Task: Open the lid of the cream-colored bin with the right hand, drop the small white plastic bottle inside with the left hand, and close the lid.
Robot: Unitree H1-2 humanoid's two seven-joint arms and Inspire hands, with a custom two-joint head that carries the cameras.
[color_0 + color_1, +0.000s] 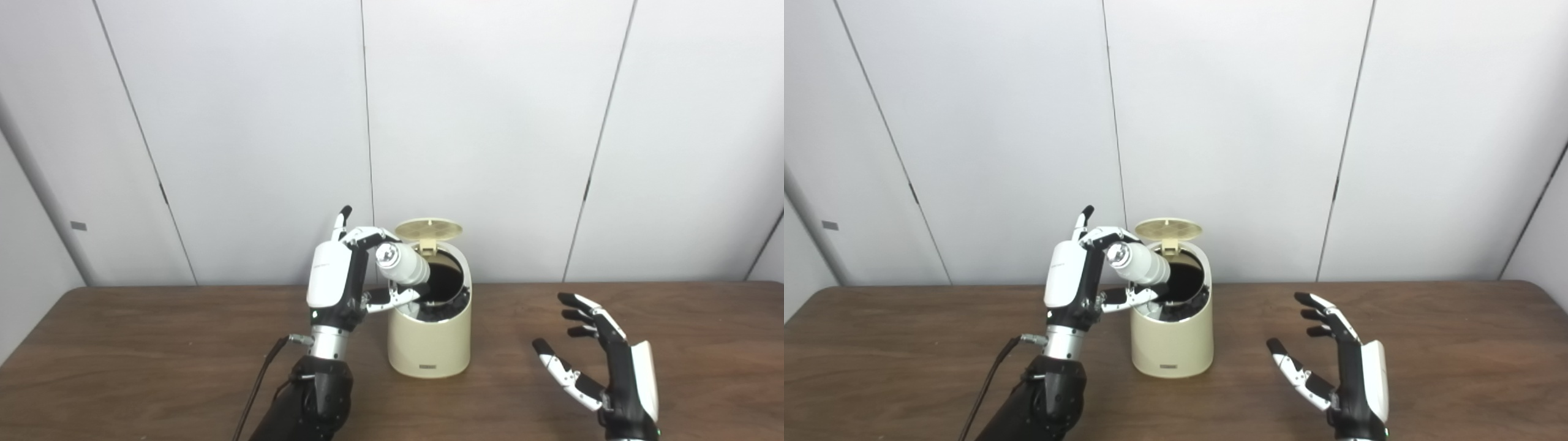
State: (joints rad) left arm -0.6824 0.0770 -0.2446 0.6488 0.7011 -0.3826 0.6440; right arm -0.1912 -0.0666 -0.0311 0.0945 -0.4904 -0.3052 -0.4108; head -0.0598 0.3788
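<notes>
Tipping bottle (401, 263) into bin (429, 343), mid-desk toward far edge; lid (428, 229) already up. Left hand (334, 278) pinches bottle, lower end at rim, over opening. You ease it further in, then spread fingers so it falls clear. Right hand (603, 367) spread wide, empty, near front-right edge; ready it for lid.

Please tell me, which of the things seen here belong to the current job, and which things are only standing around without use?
Part of the job:
- cream bin
- its lid, standing open
- small white bottle, tilted over the bin's mouth
- left hand, holding the bottle
- right hand, open, apart from the bin

Only around:
- wooden table
- black cable beside the left arm
</notes>
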